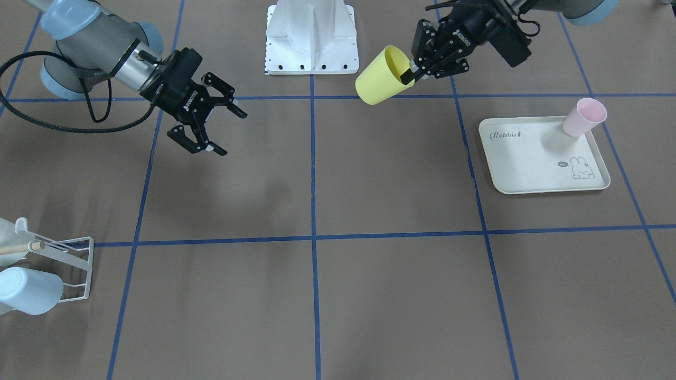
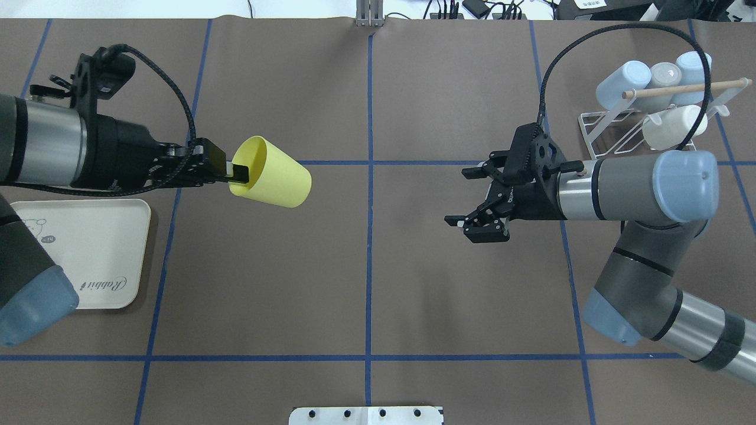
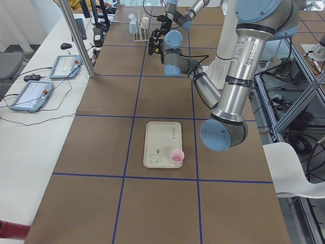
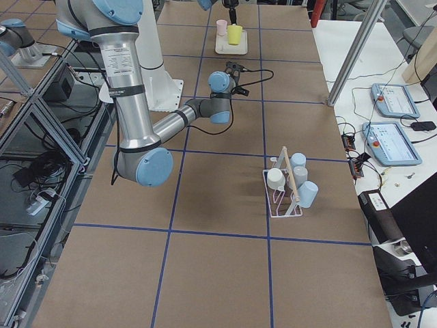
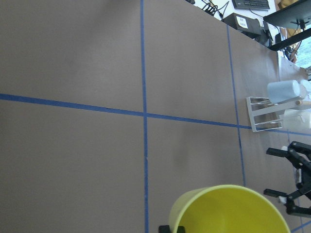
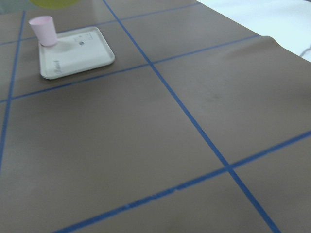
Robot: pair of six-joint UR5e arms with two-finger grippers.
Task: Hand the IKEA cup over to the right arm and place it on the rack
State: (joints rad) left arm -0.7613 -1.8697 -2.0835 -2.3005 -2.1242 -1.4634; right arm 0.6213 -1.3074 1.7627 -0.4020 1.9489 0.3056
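Left gripper (image 2: 235, 172) is pinching the rim of the yellow plastic cup (image 2: 273, 173), one finger inside, carrying it tipped sideways above the brown table (image 2: 378, 265). Right gripper (image 2: 462, 198) is hovering well apart, fingers spread. The white wire rack with its wooden dowel (image 2: 599, 127) is sitting beyond, at the table's corner.

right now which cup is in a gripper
The yellow cup, held at its rim by the left gripper; the pink cup stands on the tray, the other cups on the rack.

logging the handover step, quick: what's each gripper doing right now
Left gripper: closed on the rim of the yellow cup, held off the table.
Right gripper: open, holding nothing.
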